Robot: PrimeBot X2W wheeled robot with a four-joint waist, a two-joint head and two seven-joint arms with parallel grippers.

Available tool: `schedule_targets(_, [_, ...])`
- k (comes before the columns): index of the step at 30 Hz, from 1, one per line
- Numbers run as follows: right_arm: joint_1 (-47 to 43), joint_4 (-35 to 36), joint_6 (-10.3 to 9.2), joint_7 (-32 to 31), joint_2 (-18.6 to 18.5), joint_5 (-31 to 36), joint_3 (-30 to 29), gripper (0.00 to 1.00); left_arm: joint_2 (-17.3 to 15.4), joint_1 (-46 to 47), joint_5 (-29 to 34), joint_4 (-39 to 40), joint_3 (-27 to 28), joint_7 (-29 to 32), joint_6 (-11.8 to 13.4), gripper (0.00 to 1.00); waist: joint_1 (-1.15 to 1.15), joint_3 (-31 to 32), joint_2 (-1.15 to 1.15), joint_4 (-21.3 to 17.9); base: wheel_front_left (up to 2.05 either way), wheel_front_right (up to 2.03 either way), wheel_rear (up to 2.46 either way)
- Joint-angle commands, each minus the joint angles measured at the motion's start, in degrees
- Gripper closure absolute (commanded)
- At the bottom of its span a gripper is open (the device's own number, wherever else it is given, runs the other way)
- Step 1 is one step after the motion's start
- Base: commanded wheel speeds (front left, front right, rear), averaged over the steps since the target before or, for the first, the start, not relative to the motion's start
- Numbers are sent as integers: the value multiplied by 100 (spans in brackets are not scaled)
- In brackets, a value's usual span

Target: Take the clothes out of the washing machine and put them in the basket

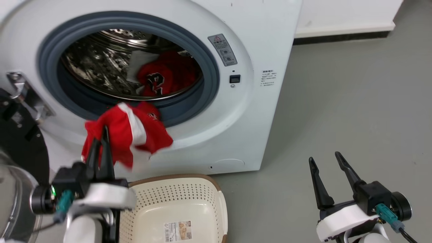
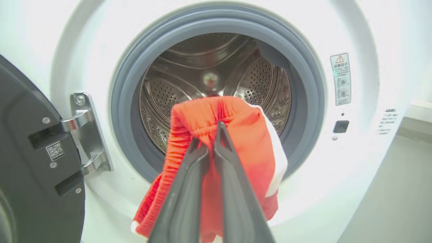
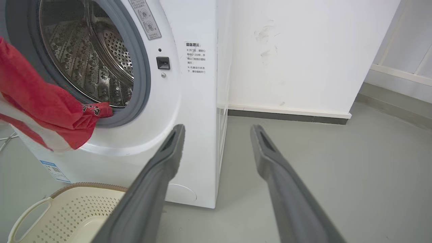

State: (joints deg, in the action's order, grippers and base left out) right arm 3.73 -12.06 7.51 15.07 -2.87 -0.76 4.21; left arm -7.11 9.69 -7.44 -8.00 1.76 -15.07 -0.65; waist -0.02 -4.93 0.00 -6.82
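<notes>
My left gripper (image 1: 100, 135) is shut on a red garment with a white stripe (image 1: 130, 133), held in the air just outside the washing machine (image 1: 256, 111) opening, above the cream basket (image 1: 175, 189). In the left wrist view the same garment (image 2: 236, 135) drapes over my closed left gripper (image 2: 209, 135) before the steel drum (image 2: 202, 67). Another red garment with a dark print (image 1: 162, 79) lies inside the drum. My right gripper (image 1: 325, 160) hangs open over the floor, right of the machine, holding nothing. In the right wrist view the held garment (image 3: 40, 101) hangs at left above the basket (image 3: 67, 209).
The machine's black-framed door (image 1: 20, 148) stands open at the far left, its hinge (image 2: 84, 131) beside the opening. Grey floor (image 1: 354, 101) stretches to the right. A white wall with a dark baseboard (image 3: 287, 116) runs behind the machine.
</notes>
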Motion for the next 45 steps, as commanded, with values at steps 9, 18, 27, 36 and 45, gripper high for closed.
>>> schedule_targets(9, [-110, 135, -4, -45, 0, 36, 22, 0, 247, -1219, -88, 10, -185, -9, 196, 100, 2, -72, 0, 194, 0, 0, 0])
schedule_targets(18, [531, 321, -4, -21, 1, -28, 156, 0, 343, -340, -343, -1799, -342, 19, 202, 100, 2, -1369, 0, 168, 0, 0, 0])
schedule_targets(27, [1334, 249, -4, 11, 2, -30, 301, 0, 351, 1467, -439, -3701, -345, -17, 64, 100, 2, -2766, 0, 172, 0, 0, 0])
schedule_targets(36, [1979, 318, -4, 17, 1, -166, 555, 0, 251, 2805, -612, -5548, -207, -11, 121, 100, 2, -3741, 0, -29, 0, 0, 0])
schedule_targets(45, [2097, 202, -4, 17, 1, -217, 581, 0, 116, 2900, -758, -6038, -32, -14, 274, 0, 2, -3740, 0, -91, 0, 0, 0])
